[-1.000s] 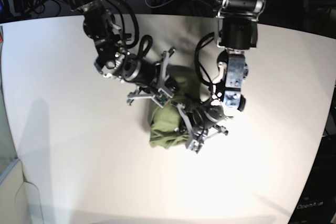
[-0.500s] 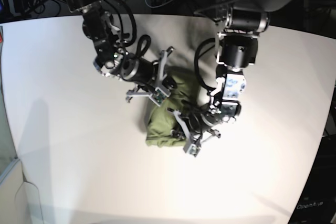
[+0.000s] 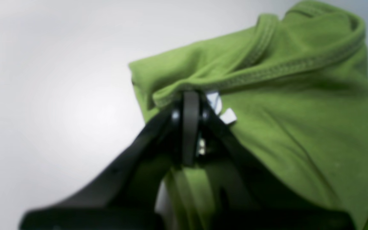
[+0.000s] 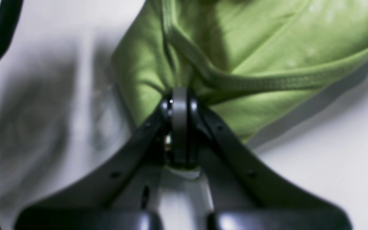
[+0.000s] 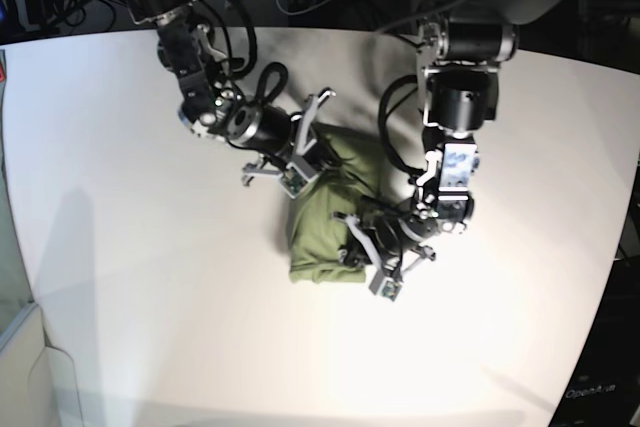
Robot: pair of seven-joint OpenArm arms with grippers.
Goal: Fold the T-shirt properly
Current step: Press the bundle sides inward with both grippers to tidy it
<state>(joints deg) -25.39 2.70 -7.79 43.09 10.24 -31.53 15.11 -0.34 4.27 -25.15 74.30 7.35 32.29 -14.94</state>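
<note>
The white tabletop (image 5: 120,277) is seen w/ the T-shirt (image 5: 325,232) bunched into a compact green bundle near its centre, well away from every edge; the bundle's long axis runs roughly from the far side of the base view toward the near side, slightly tilted. Both arms are bent in over it from the far edge, one at each end of that axis approx.: the right pincer (image 5: 298,160) at the far-left corner of the bundle, the left pincer (image 5: 378,262) at the near-right corner. Neither arm is nearer than the other, since both are already on the cloth. In the right wrist view the right pincer (image 4: 180,102) is shown fully closed, jaws pressed together on a pinch of fabric just beside a stitched hem (image 4: 267,83); the cloth fans out ahead of the tips & to their right. In the left wrist view the left pincer (image 3: 190,105) is likewise clamped tight on a hemmed edge, w/ the small white tag (image 3: 220,108) just beside the tips, and the fabric lies ahead & to the right of it, bunched on the surface. It is judged that the next move turns on the two grips lying diagonally across the bundle: drawn apart along that diagonal, the cloth would prob. be spread or laid over.
</note>
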